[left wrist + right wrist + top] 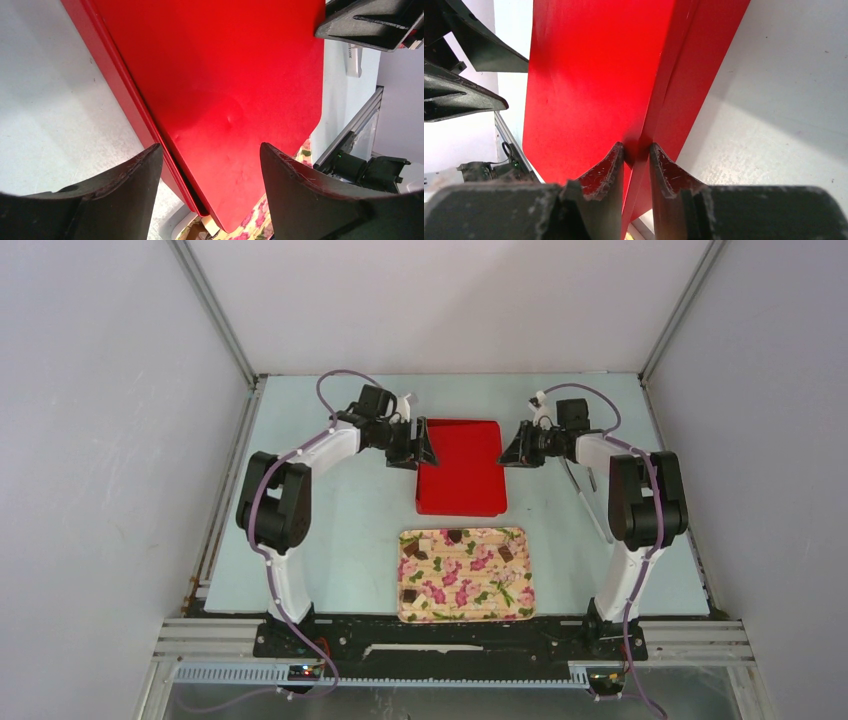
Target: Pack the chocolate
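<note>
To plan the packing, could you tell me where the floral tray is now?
In the top view the floral tray lies centred toward the near edge, just in front of the red box and apart from it.

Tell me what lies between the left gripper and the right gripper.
The red box, plain in the top view: the left gripper stands open at one side edge, the right gripper pinches the other.

Red box (461, 468) on pale table (340, 530), flowered tray (480, 602) just nearer, few dark chocolate pieces (455, 536) on it
</note>
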### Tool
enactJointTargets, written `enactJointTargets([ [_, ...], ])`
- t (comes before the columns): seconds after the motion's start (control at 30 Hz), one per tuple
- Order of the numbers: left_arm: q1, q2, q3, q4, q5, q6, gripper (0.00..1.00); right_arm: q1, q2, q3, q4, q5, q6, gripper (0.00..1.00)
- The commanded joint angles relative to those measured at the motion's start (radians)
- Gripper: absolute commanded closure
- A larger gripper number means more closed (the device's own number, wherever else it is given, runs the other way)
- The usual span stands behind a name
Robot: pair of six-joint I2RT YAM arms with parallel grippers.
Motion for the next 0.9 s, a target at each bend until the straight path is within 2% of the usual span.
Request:
enactJointTargets([
  [0.0, -0.006, -0.029, -0.022, 0.036, 0.041, -0.02, 0.24, 0.014, -0.009, 0.009, 0.009, -0.006, -0.057, 0.84],
  [0.1, -0.006, -0.038, -0.031, 0.035, 0.042, -0.021, 0.24, 0.01, -0.049, -0.03, 0.024, 0.002, -0.071, 0.83],
  [0.3, -0.006, -0.053, -0.053, 0.034, 0.04, -0.026, 0.25, -0.004, -0.071, -0.048, -0.056, -0.028, -0.119, 0.66],
  [0.53, -0.006, -0.068, -0.074, 0.04, 0.043, -0.027, 0.26, -0.011, -0.079, -0.048, -0.153, -0.063, -0.187, 0.55],
  [0.63, -0.006, -0.073, -0.083, 0.049, 0.047, -0.03, 0.26, -0.011, -0.068, -0.048, -0.177, -0.087, -0.212, 0.6],
  [0.87, -0.006, -0.085, -0.098, 0.063, 0.068, -0.036, 0.29, -0.004, -0.079, -0.067, -0.106, -0.126, -0.193, 0.73],
])
